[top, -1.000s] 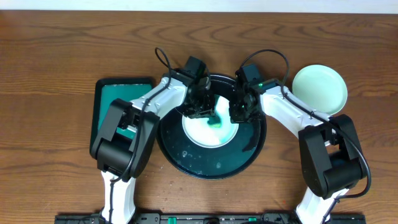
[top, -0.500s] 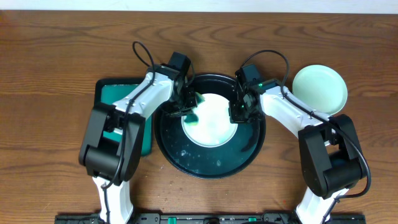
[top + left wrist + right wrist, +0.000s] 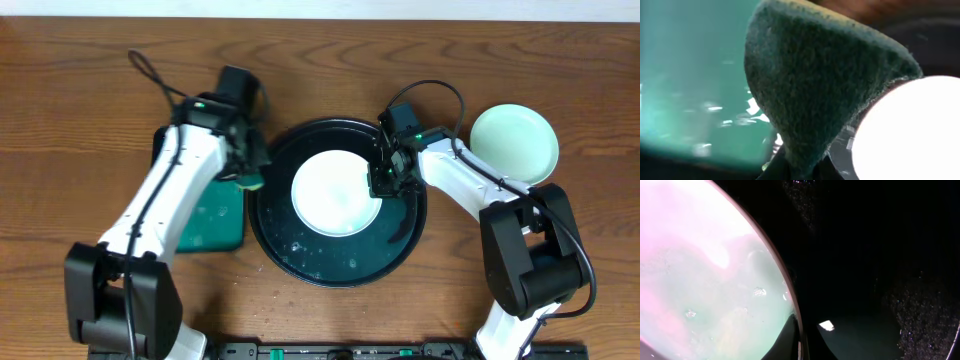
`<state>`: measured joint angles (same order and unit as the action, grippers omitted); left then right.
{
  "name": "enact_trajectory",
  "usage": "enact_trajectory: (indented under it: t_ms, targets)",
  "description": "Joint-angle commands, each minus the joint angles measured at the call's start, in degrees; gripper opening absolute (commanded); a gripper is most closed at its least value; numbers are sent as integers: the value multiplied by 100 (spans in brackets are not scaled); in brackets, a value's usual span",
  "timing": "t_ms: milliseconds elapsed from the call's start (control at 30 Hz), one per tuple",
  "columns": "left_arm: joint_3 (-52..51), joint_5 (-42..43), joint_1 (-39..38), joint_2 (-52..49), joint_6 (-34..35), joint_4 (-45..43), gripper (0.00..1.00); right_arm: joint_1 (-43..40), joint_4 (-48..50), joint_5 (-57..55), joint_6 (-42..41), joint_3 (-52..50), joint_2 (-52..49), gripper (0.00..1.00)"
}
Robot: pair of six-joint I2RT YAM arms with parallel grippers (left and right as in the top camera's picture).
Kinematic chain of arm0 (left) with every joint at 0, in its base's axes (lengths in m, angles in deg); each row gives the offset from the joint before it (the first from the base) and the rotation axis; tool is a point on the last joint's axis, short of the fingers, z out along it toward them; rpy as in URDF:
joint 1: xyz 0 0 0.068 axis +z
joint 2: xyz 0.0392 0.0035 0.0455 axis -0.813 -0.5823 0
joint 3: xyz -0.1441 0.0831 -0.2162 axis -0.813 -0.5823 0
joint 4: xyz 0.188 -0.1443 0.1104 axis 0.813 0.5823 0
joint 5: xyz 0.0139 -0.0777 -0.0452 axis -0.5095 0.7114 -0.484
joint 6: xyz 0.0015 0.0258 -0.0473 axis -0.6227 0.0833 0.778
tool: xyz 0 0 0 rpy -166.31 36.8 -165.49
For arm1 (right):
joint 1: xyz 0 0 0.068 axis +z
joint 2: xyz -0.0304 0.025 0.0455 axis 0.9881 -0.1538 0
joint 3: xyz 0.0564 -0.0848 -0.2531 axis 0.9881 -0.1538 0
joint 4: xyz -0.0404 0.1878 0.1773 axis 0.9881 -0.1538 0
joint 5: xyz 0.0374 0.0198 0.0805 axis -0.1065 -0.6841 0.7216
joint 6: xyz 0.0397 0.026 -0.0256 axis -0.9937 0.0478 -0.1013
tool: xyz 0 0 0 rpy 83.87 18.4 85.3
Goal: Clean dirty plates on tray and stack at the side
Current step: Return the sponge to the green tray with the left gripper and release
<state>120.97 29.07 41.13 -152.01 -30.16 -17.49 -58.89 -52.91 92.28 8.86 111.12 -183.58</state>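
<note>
A white plate lies in the middle of the round black tray; no green smear shows on it. My right gripper is shut on the plate's right rim; in the right wrist view the rim sits between my fingers. My left gripper is shut on a dark green sponge, held at the black tray's left edge over the green tray. A clean pale-mint plate rests on the table at the right.
A green rectangular tray with a black rim lies left of the black tray, partly under my left arm. Water drops speckle the black tray's floor. Cables loop above both wrists.
My left gripper has pulled the sponge left off the plate to the tray's left edge. My right gripper has stayed on the rim.
</note>
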Motion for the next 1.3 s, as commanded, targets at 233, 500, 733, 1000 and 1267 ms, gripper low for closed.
enact_trajectory:
  t_ms: [233,500,733,1000,1267]
  targets:
    - [-70,-402,1440,-627,-356,-15,7,2,-131,-356,-52,-127,-229,2]
    - [-72,-313,1611,-1351,-409,57,7,2,-118,-356,-52,-127,-229,2]
    - [-81,234,1602,-1602,-470,79,44,2,-138,-356,-52,-127,-229,1]
    - [-79,422,1550,-1172,-490,280,66,2,-136,-352,-52,-127,-229,2]
    - [-79,420,715,439,-487,791,76,-9,-66,-61,-55,-109,-114,1]
